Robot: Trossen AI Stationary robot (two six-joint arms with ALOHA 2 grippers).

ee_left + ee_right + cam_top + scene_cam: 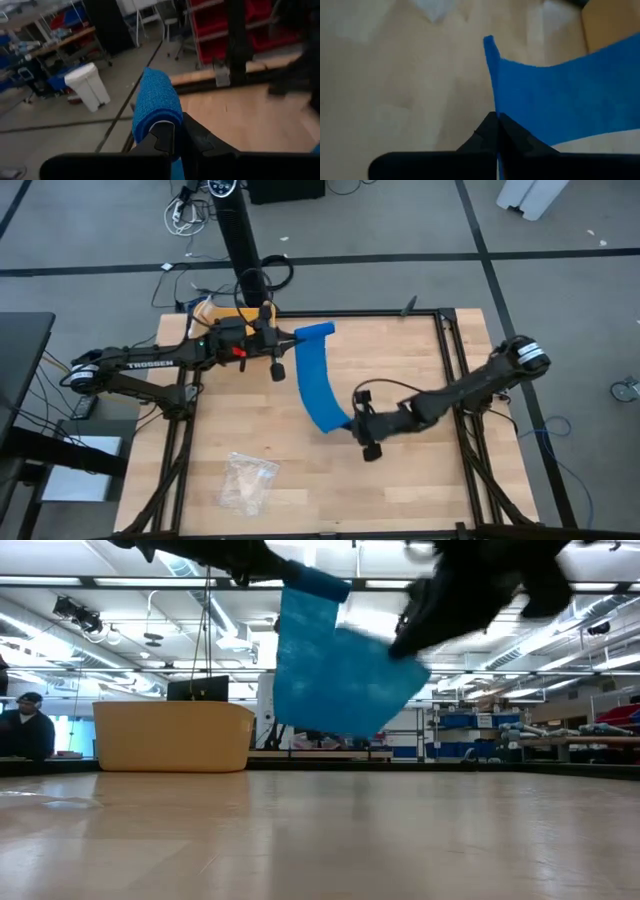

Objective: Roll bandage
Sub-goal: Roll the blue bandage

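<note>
The bandage (318,380) hangs clear of the desk (420,490), stretched between both arms, likely so the strip stays taut for rolling. At its 12 o'clock end, the left gripper (272,337) pinches the strip, fingers nearly together, the rolled-up part held at their tips. At the 5 o'clock end, the right gripper (354,418) is pressed together on the strip's edge. A plastic bag (246,478) lies on the desk at 7 o'clock, well apart.
</note>
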